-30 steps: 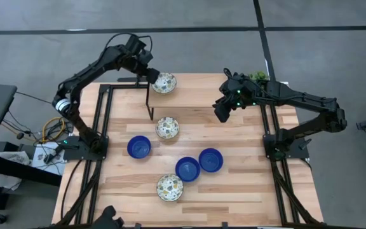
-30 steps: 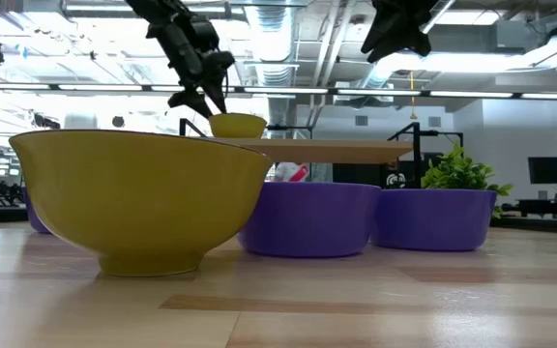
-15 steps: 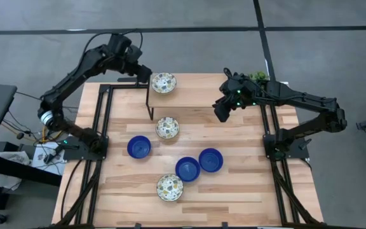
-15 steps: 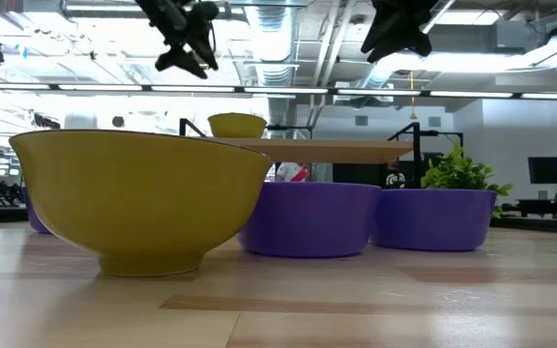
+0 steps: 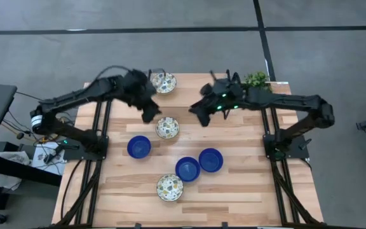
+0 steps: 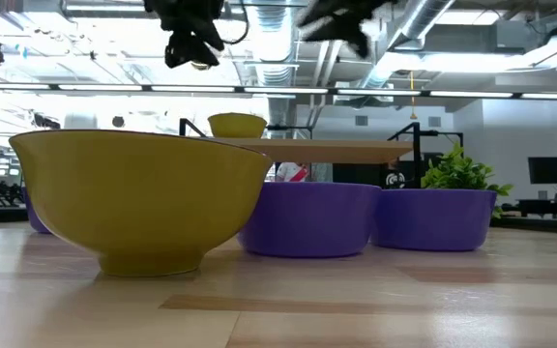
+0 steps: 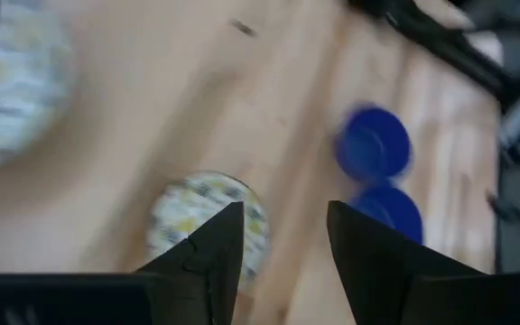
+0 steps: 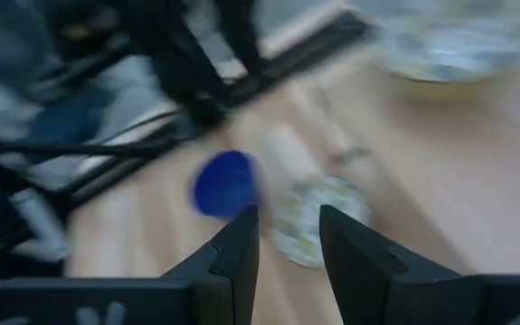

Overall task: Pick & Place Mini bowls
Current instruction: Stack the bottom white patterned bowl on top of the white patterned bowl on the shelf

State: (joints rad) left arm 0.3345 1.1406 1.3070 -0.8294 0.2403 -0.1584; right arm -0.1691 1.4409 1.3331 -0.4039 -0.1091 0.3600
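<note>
Near to far in the high view: a cream-white floral-speckled mini bowl (image 5: 169,187) sits lowest centre of the light wooden slatted table (image 5: 246,184), just above it two glossy solid blue mini bowls (image 5: 187,168) (image 5: 211,159) touching side by side, a third blue mini bowl (image 5: 138,147) apart at centre-left. Mid-frame is the cream floral bowl (image 5: 168,128) both arms flank: left gripper (image 5: 150,114) hangs just upper left of it, right gripper (image 5: 197,115) well to its right. Both hold nothing; in the wrist views the left fingers (image 7: 208,257) and right fingers (image 8: 234,257) are spread, with this bowl (image 7: 208,215) (image 8: 320,218) ahead. Farthest, another floral bowl (image 5: 163,82) rests on the raised wooden shelf (image 5: 189,95), green leafy plant (image 5: 256,79) upper right. Judgement: the middle floral bowl is likely the next pick. Only one arm should commit, the other hold off to avoid a clash; straddle the rim with one finger inside and one outside, descend squarely, close gently since a glossy rim may slip, and lift straight clear of the shelf leg (image 5: 149,105) nearby.
</note>
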